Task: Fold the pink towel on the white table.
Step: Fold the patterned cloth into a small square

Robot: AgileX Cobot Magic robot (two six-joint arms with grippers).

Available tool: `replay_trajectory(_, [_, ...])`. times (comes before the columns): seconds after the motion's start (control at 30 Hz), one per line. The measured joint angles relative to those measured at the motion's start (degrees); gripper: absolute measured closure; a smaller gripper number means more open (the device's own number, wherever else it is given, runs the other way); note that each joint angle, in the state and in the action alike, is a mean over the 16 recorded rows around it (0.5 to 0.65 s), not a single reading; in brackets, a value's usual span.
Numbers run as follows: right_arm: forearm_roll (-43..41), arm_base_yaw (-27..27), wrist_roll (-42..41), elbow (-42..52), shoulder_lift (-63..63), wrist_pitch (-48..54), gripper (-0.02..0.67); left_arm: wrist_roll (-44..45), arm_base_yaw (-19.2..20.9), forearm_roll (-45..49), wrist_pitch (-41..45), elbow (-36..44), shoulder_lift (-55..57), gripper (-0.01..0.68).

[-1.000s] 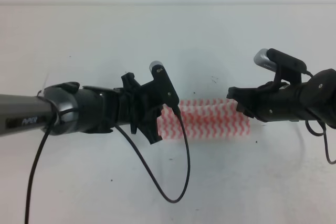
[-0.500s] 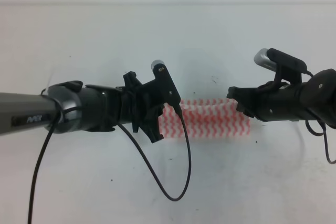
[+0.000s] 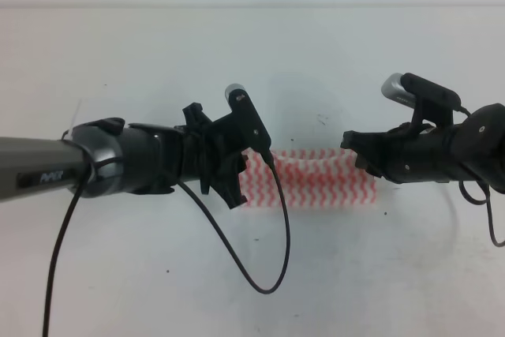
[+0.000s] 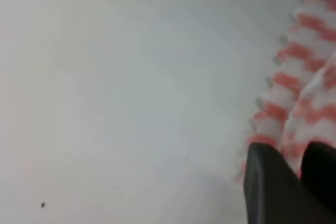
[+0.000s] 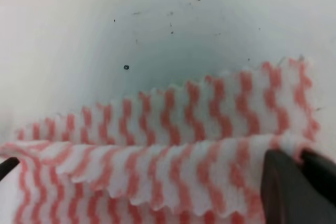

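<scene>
One pink towel (image 3: 316,177) lies near the middle of the white tabletop (image 3: 158,53), stretched between two arms. The left end effector (image 4: 289,184) is clenched on the towel's left edge; the left wrist view shows cloth pinched between its two dark fingers. The right end effector (image 5: 299,182) likewise grasps the right edge, holding a raised fold of cloth above the layer lying flat beneath it. From overhead, the left arm hides its own fingertips, so how much cloth it holds there is hard to judge.

The risks from here look like these. The cloth is thin and soft, so a shallow pinch could slip out as the edge is carried over, dropping that side. If one arm travels ahead of the other, the fold would likely land skewed, with edges mismatched. The left arm's loose black cable (image 3: 268,250) hangs close to the towel and might drag it.

Counted: one towel, one tabletop, two end effectors, both gripping.
</scene>
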Motion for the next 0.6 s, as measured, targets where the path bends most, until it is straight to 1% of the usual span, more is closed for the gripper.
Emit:
replay_trajectory(0.17, [0.02, -0.01, -0.02, 0.0, -0.12, 0.15, 0.666, -0.55, 0.03, -0.56, -2.1, -1.31, -0.12, 0.52])
replay_trajectory(0.3, [0.01, -0.01, -0.02, 0.0, -0.12, 0.2, 0.666, -2.02, 0.04, -0.84, -3.37, -2.87, -0.38, 0.516])
replay_trajectory(0.47, [0.02, -0.01, -0.03, 0.0, -0.17, 0.08, 0.666, -7.16, 0.04, -0.82, -2.47, -4.39, -0.77, 0.516])
replay_trajectory(0.6, [0.02, -0.01, -0.03, 0.0, -0.17, -0.07, 0.666, -12.53, 0.05, -0.69, 1.08, -4.1, -1.13, 0.515])
